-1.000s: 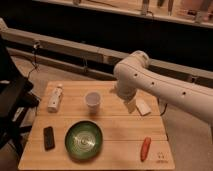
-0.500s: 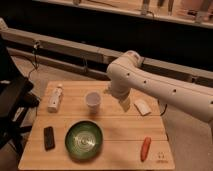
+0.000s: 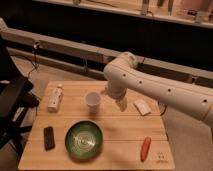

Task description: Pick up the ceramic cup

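The ceramic cup (image 3: 92, 100) is small, white and round. It stands upright on the wooden table (image 3: 120, 127), a little back of the middle. My gripper (image 3: 118, 101) hangs down from the white arm (image 3: 150, 85) just to the right of the cup, close to it and well above the table. The arm's wrist hides most of the gripper.
A white bottle with a label (image 3: 55, 97) lies at the back left. A round green bowl (image 3: 84, 140) sits in front of the cup. A black flat object (image 3: 48, 137) lies front left, a white packet (image 3: 142, 106) right of the gripper, and an orange-red stick (image 3: 145, 148) front right. A black chair (image 3: 12, 100) stands left of the table.
The arm has swung left and the gripper has come closer to the cup's right side. The cup and the other things have not moved.
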Robot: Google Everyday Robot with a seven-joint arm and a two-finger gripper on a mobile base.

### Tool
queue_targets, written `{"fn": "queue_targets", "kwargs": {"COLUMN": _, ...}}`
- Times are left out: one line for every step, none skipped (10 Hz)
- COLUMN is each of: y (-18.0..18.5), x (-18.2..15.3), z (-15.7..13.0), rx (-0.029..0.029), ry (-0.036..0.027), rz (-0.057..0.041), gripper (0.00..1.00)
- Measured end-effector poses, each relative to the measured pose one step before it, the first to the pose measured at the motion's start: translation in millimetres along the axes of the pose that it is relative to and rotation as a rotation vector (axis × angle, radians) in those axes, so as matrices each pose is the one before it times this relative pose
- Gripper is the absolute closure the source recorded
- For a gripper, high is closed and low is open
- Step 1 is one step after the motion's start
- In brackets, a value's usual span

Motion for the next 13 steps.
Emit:
{"fn": "queue_targets", "kwargs": {"y": 0.68, "x": 0.84, "z": -1.68, "rx": 0.00100, "ry": 0.00128, "rz": 0.00304, "gripper": 0.20}}
{"fn": "queue_targets", "kwargs": {"y": 1.30, "x": 1.26, "z": 0.36, "rx": -0.00070, "ry": 0.00123, "rz": 0.00353, "gripper": 0.20}}
{"fn": "queue_targets", "kwargs": {"y": -1.88, "x": -1.27, "z": 2.63, "rx": 0.00114, "ry": -0.00244, "rz": -0.01333, "gripper": 0.20}}
{"fn": "queue_targets", "kwargs": {"y": -4.92, "x": -4.24, "z": 6.08, "rx": 0.00125, "ry": -0.00288, "rz": -0.02062, "gripper": 0.20}}
{"fn": "queue_targets", "kwargs": {"y": -3.60, "x": -2.10, "z": 3.28, "rx": 0.00186, "ry": -0.00010, "rz": -0.01405, "gripper": 0.20}}
{"fn": "queue_targets", "kwargs": {"y": -1.50, "x": -0.38, "z": 3.28, "rx": 0.00038, "ry": 0.00089, "rz": -0.01107, "gripper": 0.20}}
{"fn": "queue_targets", "kwargs": {"y": -1.03, "x": -0.37, "z": 1.98, "rx": 0.00027, "ry": 0.00104, "rz": -0.00626, "gripper": 0.20}}
{"fn": "queue_targets", "kwargs": {"y": -2.21, "x": -0.91, "z": 0.97, "rx": 0.00143, "ry": 0.00043, "rz": -0.00878, "gripper": 0.20}}
{"fn": "queue_targets", "kwargs": {"y": -1.53, "x": -0.27, "z": 2.28, "rx": 0.00229, "ry": 0.00022, "rz": -0.01175, "gripper": 0.20}}
{"fn": "queue_targets", "kwargs": {"y": -1.73, "x": -1.19, "z": 4.22, "rx": 0.00245, "ry": -0.00161, "rz": -0.01627, "gripper": 0.20}}
{"fn": "queue_targets", "kwargs": {"y": -1.48, "x": -0.63, "z": 2.11, "rx": 0.00222, "ry": 0.00021, "rz": -0.01026, "gripper": 0.20}}
{"fn": "queue_targets", "kwargs": {"y": -2.81, "x": -1.84, "z": 3.31, "rx": 0.00171, "ry": -0.00099, "rz": -0.01762, "gripper": 0.20}}
{"fn": "queue_targets", "kwargs": {"y": -2.50, "x": -1.10, "z": 0.69, "rx": 0.00163, "ry": -0.00010, "rz": -0.01440, "gripper": 0.20}}
